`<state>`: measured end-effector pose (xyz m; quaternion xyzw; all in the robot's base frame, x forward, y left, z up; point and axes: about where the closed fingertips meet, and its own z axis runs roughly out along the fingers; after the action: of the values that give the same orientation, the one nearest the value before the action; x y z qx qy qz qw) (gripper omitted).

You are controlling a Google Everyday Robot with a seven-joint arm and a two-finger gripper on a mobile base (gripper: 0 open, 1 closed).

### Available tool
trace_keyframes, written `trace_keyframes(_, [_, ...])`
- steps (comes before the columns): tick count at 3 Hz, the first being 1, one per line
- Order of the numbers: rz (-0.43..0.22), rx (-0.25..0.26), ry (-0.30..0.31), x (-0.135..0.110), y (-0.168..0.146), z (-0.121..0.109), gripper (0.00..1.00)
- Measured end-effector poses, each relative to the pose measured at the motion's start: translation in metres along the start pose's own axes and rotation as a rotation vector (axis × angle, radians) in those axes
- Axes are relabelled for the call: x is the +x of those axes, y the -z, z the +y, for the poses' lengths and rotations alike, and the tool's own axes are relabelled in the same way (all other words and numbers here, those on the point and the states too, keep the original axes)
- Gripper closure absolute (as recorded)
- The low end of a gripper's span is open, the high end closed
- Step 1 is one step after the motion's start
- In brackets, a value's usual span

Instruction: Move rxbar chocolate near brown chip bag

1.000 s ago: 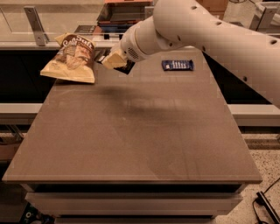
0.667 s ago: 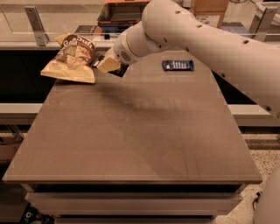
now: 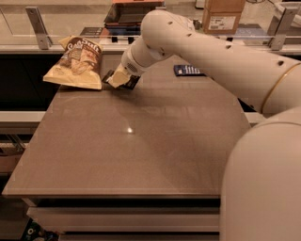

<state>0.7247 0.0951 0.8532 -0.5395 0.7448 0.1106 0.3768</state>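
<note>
So, the gripper (image 3: 118, 79) was down low at the back of the surface (image 3: 141, 150), fingers clamped on the rxbar chocolate (image 3: 131, 83), which sat just beside the brown chip bag (image 3: 77, 63).

- And here is the wide grey-brown flat tabletop (image 3: 141, 155), square-edged and matte, filling the middle of the view.
- A small bright glint of overhead light (image 3: 129, 130) sits on it, left of centre.
- Under its front edge, pale cream stacked ledges (image 3: 122, 219) step downward.
- Behind it runs a long pale counter rail (image 3: 28, 47), with a grey metal angled bracket (image 3: 37, 21) at left and another (image 3: 278, 26) at right.
- On the far side, a brown cardboard box with a white label (image 3: 223, 14) stands beside a dark stack of flat trays (image 3: 134, 14).
- The gripper (image 3: 120, 77) hangs over the table's far-left part.
</note>
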Motion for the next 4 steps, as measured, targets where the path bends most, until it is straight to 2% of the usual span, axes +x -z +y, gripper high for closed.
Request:
trace_keyframes(1, [0.039, -0.022, -0.024, 0.0165, -0.0293, -0.0136, 1.0])
trace_keyframes(2, [0.04, -0.022, -0.026, 0.0139, -0.0276, -0.0162, 0.82])
trace_keyframes(4, [0.041, -0.025, -0.026, 0.0135, -0.0288, -0.0151, 0.36])
